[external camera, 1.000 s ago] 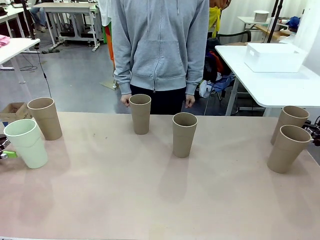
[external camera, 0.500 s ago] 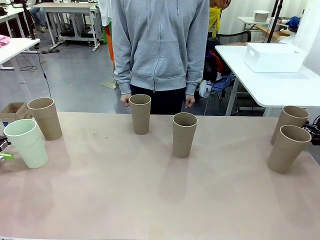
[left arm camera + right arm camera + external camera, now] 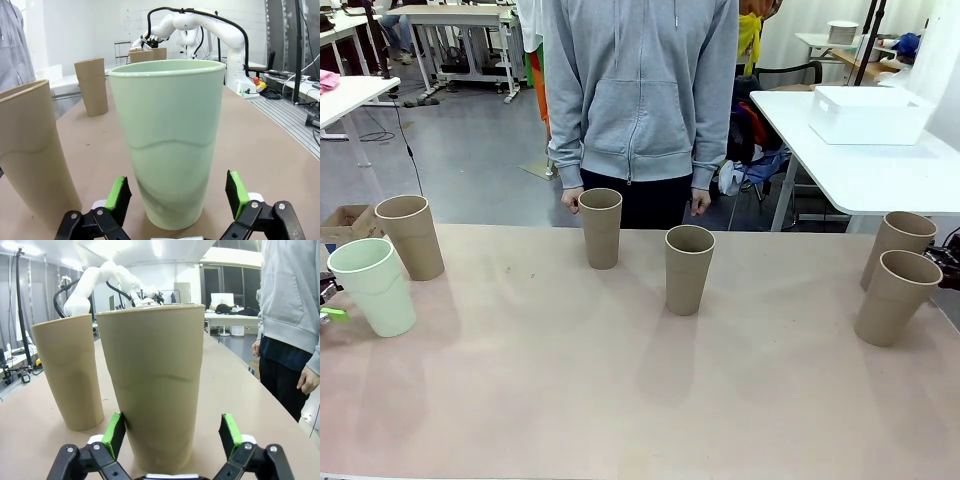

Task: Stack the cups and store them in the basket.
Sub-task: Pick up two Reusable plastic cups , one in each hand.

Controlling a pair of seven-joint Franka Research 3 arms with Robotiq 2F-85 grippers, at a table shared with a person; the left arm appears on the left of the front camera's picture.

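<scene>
No cup had shifted; your left gripper [image 3: 177,196] straddled the mint cup [image 3: 167,140], right gripper [image 3: 171,433] the far-right tan cup [image 3: 155,385], both released for pickup.

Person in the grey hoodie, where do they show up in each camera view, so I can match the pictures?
Front view: the person stands top centre, behind the table's far edge.
Left wrist view: a strip of the grey hoodie at the upper left edge.
Right wrist view: along the right edge, hands hanging.
Shared landmark: the tan table, beside the person in every view.
</scene>
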